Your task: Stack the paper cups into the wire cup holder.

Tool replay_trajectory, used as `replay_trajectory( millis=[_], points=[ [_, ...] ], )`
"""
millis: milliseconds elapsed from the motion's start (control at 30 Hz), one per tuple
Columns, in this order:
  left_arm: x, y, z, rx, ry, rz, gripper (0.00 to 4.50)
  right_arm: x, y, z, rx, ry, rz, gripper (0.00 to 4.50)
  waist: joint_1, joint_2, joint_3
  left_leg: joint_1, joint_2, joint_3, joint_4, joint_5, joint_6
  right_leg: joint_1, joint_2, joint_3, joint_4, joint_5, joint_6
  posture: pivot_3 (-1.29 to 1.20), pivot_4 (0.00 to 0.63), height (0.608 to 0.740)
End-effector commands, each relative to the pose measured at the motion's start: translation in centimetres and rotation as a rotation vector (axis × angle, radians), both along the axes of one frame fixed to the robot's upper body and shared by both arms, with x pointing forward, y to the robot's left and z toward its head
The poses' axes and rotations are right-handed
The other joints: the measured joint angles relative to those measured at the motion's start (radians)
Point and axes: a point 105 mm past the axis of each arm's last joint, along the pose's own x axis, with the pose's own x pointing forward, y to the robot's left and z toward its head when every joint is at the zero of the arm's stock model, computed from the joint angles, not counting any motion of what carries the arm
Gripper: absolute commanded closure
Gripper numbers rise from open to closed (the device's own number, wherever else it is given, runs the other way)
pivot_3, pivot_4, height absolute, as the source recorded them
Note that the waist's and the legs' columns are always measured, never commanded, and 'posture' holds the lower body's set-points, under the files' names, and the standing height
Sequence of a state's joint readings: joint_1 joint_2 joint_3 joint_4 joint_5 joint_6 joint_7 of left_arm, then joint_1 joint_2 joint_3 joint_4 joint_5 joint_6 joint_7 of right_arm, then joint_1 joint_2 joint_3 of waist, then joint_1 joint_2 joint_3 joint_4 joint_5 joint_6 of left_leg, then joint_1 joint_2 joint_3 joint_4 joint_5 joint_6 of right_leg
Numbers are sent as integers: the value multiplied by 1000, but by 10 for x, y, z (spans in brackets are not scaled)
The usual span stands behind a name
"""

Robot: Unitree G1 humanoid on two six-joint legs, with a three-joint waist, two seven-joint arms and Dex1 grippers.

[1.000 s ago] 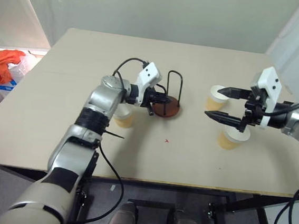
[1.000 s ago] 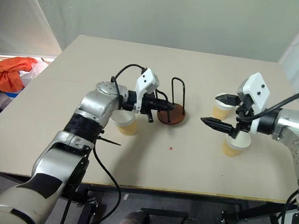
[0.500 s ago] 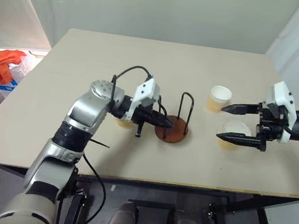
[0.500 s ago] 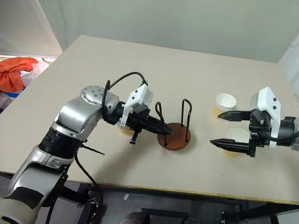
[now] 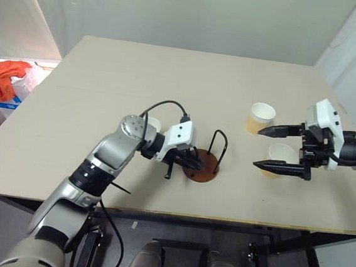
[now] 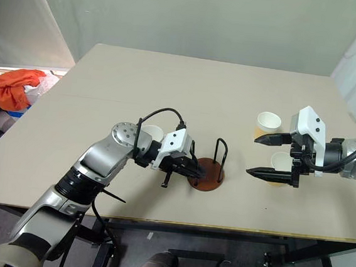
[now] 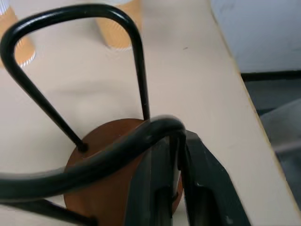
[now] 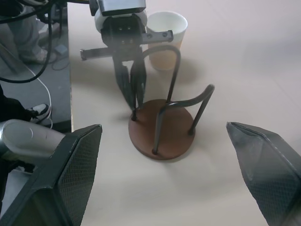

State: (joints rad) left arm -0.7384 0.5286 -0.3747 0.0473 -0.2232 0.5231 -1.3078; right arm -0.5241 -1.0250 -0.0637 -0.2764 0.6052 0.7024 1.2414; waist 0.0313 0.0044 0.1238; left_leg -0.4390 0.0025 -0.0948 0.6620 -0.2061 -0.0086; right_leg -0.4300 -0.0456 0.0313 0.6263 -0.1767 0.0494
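Head eyes look down over the table (image 5: 171,76); wrist cameras sit close; all share the wire cup holder (image 8: 162,127)

Wire cup holder (image 7: 117,183) is sitting close up on the tan table (image 7: 188,80), its brown round base showing under black wire loops. Left gripper (image 7: 171,188) is reaching in at the holder, its two black fingers (image 7: 207,183) lying close together on either side of one wire upright. Two paper cups (image 7: 115,28) are standing beyond the holder, apart from it. Table edge is running just beside the holder.
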Motion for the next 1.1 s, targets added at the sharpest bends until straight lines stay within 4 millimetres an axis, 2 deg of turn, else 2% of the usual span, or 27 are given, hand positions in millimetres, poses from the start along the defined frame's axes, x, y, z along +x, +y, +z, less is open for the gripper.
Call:
replay_trajectory(
  millis=[33,133,233,300,400,500,567,633,700,800,933,1033,1100],
  points=[
    [-4,9,-6,10,15,5,2640,4,-4,10,-25,-63,-26,0,-1,0,0,0,0,0,0,-1,0,0,0,0,0,0,0,0,150,740],
    [2,13,1,-17,0,44,1588,9,-12,10,-49,-69,-64,0,0,0,0,0,0,0,0,-1,0,-1,0,0,0,-1,0,0,150,740],
    [2,17,23,-71,-36,49,535,13,-24,5,-98,-67,-103,0,2,0,0,-1,0,0,0,-2,0,-1,0,0,0,-1,0,0,150,740],
    [-2,23,40,-95,-59,31,66,15,-31,3,-120,-55,-121,0,2,0,0,-1,0,0,0,-2,0,-1,0,0,0,-1,0,0,150,740],
    [-9,33,67,-129,-107,7,66,14,-39,0,-139,-25,-130,0,0,0,0,-1,0,0,0,-2,0,-1,0,0,0,-2,0,0,150,740],
    [-11,46,77,-45,-207,21,66,12,-45,-1,-160,-8,-137,0,-1,0,0,0,0,0,-1,-2,0,-1,0,0,0,-2,0,0,150,740],
    [-13,62,90,23,-298,49,66,11,-53,-5,-192,11,-145,0,-2,0,0,0,0,0,-1,-3,-1,-1,0,0,0,-3,-1,0,150,740],
    [-18,76,102,53,-355,68,66,14,-62,-12,-244,0,-175,0,-3,0,0,0,0,0,-1,-4,-1,-1,0,0,0,-4,-1,0,150,740],
    [-21,87,104,81,-370,82,66,18,-65,-19,-277,0,-192,0,-5,0,0,0,0,0,-1,-5,-1,-2,0,0,0,-5,-2,0,150,740],
    [-26,94,107,80,-375,89,66,21,-64,-27,-291,10,-189,0,-4,2,-1,0,0,0,-2,-6,-1,-2,0,0,0,-7,-3,0,150,740],
    [-41,95,128,-11,-385,76,66,30,-65,-40,-328,15,-204,0,-6,1,0,0,1,-1,-4,-6,-1,-3,0,0,0,-7,-5,0,150,740],
    [-50,101,133,-46,-360,79,66,33,-67,-51,-366,28,-209,0,-7,2,0,0,1,-1,-5,-6,-2,-4,0,0,0,-8,-5,0,150,740],
    [-54,104,135,-67,-353,88,0,34,-67,-56,-376,33,-207,386,-7,2,0,1,1,-1,-7,-7,-2,-4,0,0,0,-8,-6,0,150,740]
  ],
)
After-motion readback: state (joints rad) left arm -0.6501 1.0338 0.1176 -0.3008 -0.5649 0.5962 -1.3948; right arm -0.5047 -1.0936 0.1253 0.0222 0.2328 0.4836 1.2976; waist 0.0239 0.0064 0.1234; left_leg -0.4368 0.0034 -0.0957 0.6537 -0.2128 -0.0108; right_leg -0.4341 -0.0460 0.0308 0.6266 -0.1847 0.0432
